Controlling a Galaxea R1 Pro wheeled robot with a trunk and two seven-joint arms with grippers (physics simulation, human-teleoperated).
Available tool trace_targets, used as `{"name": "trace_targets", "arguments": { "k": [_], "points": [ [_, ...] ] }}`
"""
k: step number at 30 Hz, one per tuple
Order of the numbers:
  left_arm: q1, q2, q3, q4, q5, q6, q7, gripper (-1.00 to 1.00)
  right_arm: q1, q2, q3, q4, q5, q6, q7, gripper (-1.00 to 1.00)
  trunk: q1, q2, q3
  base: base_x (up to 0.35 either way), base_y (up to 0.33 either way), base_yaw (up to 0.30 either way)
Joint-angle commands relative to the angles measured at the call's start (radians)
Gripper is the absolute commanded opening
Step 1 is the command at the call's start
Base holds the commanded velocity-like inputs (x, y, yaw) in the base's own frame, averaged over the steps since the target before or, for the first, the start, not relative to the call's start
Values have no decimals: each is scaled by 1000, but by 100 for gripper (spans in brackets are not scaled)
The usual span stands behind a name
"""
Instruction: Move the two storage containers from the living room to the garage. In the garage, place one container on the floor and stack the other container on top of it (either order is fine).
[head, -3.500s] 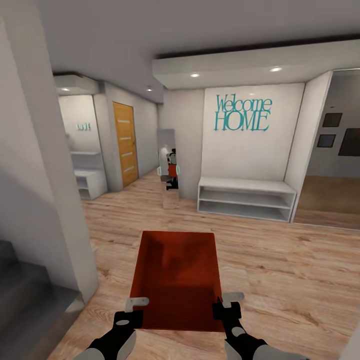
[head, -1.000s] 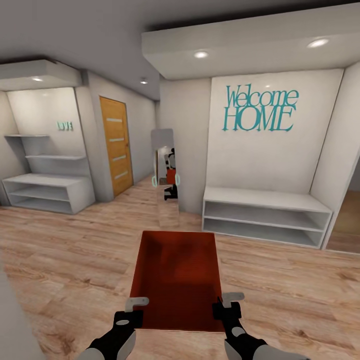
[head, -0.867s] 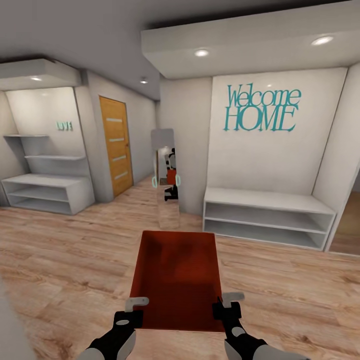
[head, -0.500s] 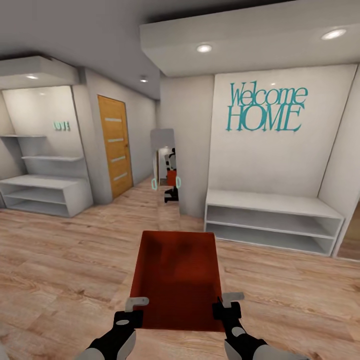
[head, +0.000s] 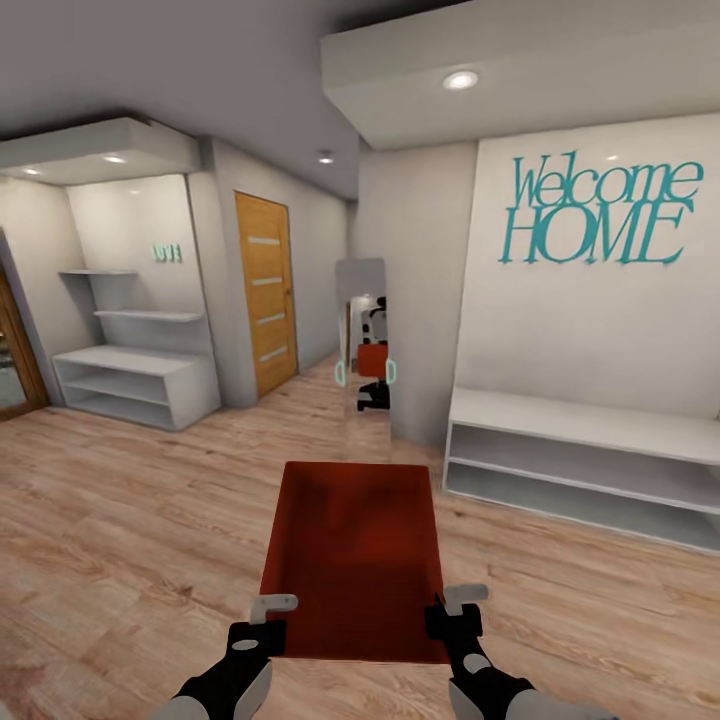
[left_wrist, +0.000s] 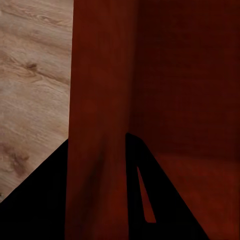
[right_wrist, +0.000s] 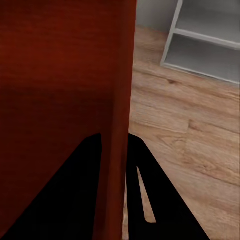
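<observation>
Orange-red box (head: 352, 555): one open-top box with plain flat walls, held up in front of the robot, over the wood floor (head: 120, 530).
Hold: each tool pinches a wall at a near corner, one finger inside the box and one outside.
Left tool (head: 266, 617): closed down tight on the left wall (left_wrist: 97, 115), so the gap is just as wide as the wall.
Right tool (head: 452, 606): closed the same way on the right wall (right_wrist: 120, 90).
How it will handle: I think the box is stiff and light, since thin pinches at two corners hold it level. The walls look smooth, so it could slip or tip if one tool lets go. Both sides at once is the safe place to hold it.
Shape and feel: long and square-cornered, dull inside, no lid, no handles.
Floor: pale wood planks with dark knots.
Ahead: a tall mirror (head: 362, 345) shows the robot and the box.
Right side: a white wall with teal "Welcome HOME" letters (head: 598, 212) over a low white shelf (head: 585, 465).
Left side: a wood door (head: 268, 290) with pale stripes, then more white shelves (head: 135, 380).
Task so far: the box is on its way; I see no garage yet.
</observation>
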Motion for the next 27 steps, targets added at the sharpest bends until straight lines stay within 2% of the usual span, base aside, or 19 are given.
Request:
{"name": "trace_targets", "arguments": {
  "k": [1,9,13,19,27],
  "points": [
    [0,1,-7,6,15,1,12,-100,-2,0,-26,-1,-22,-60,-13,-100,1,-1,-1,322,0,267],
    [0,1,-8,6,15,1,12,-100,-2,0,-26,-1,-21,-60,-13,-100,1,-1,-1,322,0,261],
    [0,1,-8,6,15,1,12,-100,-2,0,-26,-1,-22,-60,-13,-100,1,-1,-1,322,0,100],
    [0,1,-7,6,15,1,12,-100,-2,0,-26,-1,-84,-60,-15,-100,1,-1,-1,322,0,35],
    [0,1,-8,6,15,1,12,-100,-2,0,-26,-1,-87,-60,-15,-100,1,-1,-1,322,0,225]
  ]
}}
